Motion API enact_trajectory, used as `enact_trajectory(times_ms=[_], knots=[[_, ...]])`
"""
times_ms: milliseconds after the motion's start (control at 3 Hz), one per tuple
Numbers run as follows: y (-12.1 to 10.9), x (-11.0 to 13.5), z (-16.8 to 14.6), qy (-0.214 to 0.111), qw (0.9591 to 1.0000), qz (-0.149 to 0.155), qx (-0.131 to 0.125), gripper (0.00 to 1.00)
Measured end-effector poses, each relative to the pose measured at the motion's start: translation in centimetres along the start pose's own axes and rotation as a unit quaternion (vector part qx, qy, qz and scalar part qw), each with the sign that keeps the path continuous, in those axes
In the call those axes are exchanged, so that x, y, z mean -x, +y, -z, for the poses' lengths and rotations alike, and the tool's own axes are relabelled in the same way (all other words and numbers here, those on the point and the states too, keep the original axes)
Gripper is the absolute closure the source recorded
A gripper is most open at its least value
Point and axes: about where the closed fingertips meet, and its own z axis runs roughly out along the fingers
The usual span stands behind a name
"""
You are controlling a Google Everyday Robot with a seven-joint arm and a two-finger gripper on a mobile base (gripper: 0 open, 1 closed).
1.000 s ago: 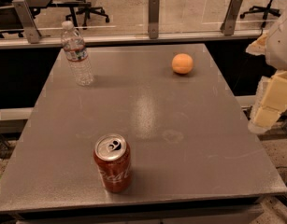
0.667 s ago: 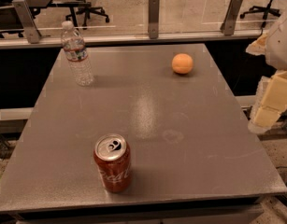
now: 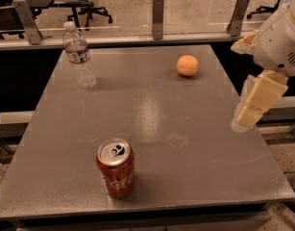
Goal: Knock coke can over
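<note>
The red coke can stands upright near the front left of the grey table, its silver top and pull tab facing up. My gripper hangs at the right edge of the table, far to the right of the can and well apart from it, its cream-coloured fingers pointing down and to the left. Nothing is in it.
A clear plastic water bottle stands at the back left of the table. An orange fruit lies at the back right. A glass barrier with metal posts runs behind the table, with office chairs beyond.
</note>
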Motion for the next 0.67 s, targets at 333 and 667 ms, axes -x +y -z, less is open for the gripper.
enact_trajectory(times_ms=[333, 667], knots=[[0.5, 3.7, -1.5, -0.058, 0.9978, 0.029, 0.007, 0.0], [2.1, 7.0, -3.0, -0.102, 0.9923, 0.064, 0.027, 0.0]])
